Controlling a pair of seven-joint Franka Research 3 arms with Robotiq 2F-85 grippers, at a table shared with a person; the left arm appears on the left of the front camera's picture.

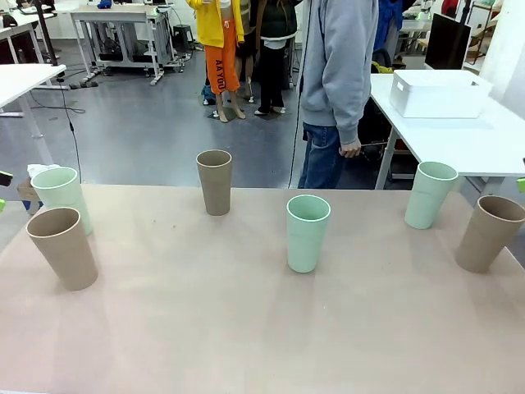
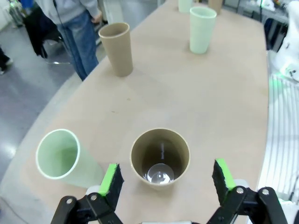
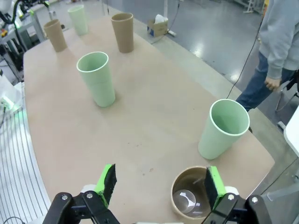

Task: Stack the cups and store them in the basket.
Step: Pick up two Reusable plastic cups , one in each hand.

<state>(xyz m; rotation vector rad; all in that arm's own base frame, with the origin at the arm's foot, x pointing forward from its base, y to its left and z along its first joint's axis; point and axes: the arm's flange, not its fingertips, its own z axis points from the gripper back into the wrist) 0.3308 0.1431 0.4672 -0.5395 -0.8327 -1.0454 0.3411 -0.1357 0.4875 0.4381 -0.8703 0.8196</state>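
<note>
Several cups stand upright on the tan table: three mint ones (image 1: pixel 61 195) (image 1: pixel 308 232) (image 1: pixel 430 194) and three brown ones (image 1: pixel 64 248) (image 1: pixel 215 181) (image 1: pixel 490 233). My left gripper (image 2: pixel 166 168) is open and hovers above the left brown cup (image 2: pixel 160 158), whose mouth lies between the green pads (image 2: pixel 112 178), with a mint cup (image 2: pixel 58 155) beside it. My right gripper (image 3: pixel 161 183) is open above the table edge. The right brown cup (image 3: pixel 189 197) sits just inside its right pad (image 3: pixel 214 185), with a mint cup (image 3: pixel 222 129) beyond. The white basket (image 1: pixel 410 92) rests on a separate white table at the back right.
A person in a grey hoodie and jeans (image 1: pixel 336 82) stands at the far side, between the tan table and the white table (image 1: pixel 484 144). Open tan tabletop (image 1: pixel 246 328) stretches along the near side. The other arm's white base (image 2: pixel 287 60) shows at the left wrist view's right edge.
</note>
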